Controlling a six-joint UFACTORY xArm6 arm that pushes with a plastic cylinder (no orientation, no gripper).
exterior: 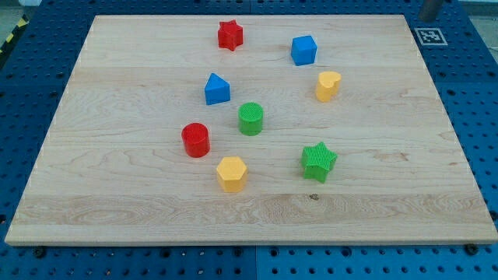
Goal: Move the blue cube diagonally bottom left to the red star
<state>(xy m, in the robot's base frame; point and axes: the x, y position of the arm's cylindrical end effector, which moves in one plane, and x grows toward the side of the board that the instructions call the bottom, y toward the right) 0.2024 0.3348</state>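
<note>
My tip shows at the top right; a grey slanted stub (430, 8) crosses the view's top edge; its lower end is just above the marker at the board's corner

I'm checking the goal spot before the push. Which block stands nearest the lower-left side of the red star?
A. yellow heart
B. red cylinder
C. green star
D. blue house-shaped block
D: the blue house-shaped block stands just below and slightly left of the red star, nearer than any other block; my tip is in view at the top right.
</note>
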